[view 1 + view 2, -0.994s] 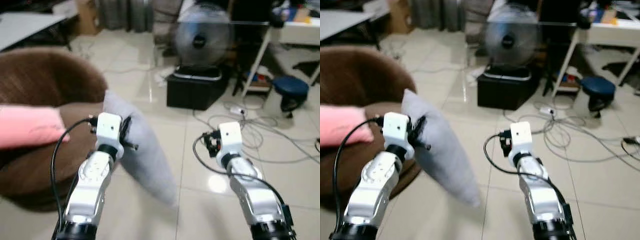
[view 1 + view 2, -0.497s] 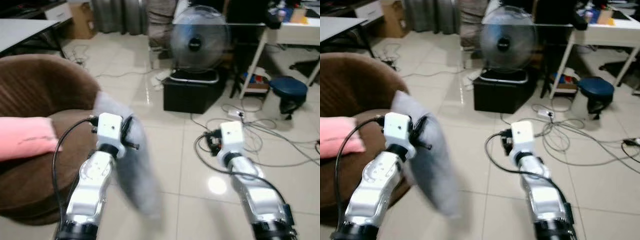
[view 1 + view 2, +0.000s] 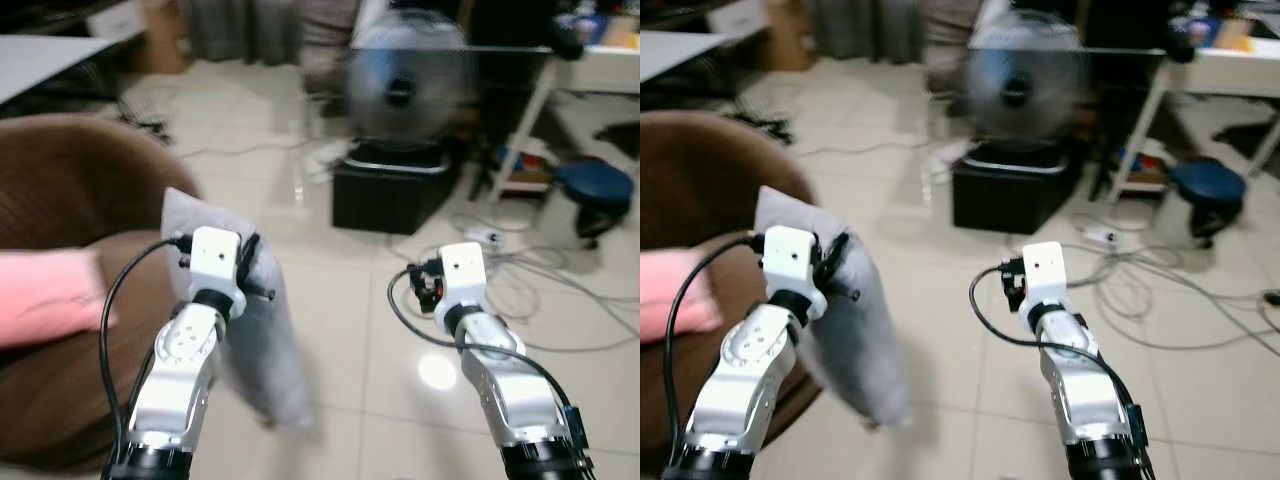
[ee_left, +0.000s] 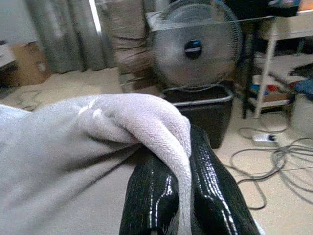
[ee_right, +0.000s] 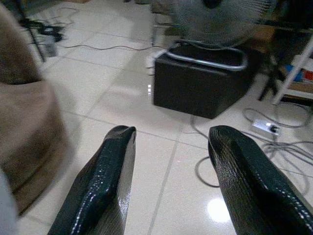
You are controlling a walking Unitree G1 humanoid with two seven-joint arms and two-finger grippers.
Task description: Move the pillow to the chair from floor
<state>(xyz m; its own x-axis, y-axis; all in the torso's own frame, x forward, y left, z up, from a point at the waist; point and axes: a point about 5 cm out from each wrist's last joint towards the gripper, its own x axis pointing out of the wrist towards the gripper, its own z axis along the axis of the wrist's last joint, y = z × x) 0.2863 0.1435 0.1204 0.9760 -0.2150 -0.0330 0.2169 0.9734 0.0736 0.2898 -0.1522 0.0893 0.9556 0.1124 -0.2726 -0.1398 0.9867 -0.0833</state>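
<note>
Left gripper holds a grey pillow in the air beside a brown chair, with the right gripper empty

The left gripper (image 4: 188, 196) has its two black fingers pinched on a fold at one edge of the pillow (image 3: 250, 330), which hangs down and away from the jaws with its long axis sloping toward the floor, its lower end blurred. The chair (image 3: 70, 190) lies to the left of those jaws, with its seat just beside the hanging pillow, so the left arm is the nearer one and the carry looks to call for a swing leftward over the seat. On the seat a pink cushion (image 3: 45, 295) already lies. The right gripper (image 5: 168, 181) hovers over bare floor tiles, its fingers spread wide and holding nothing
</note>
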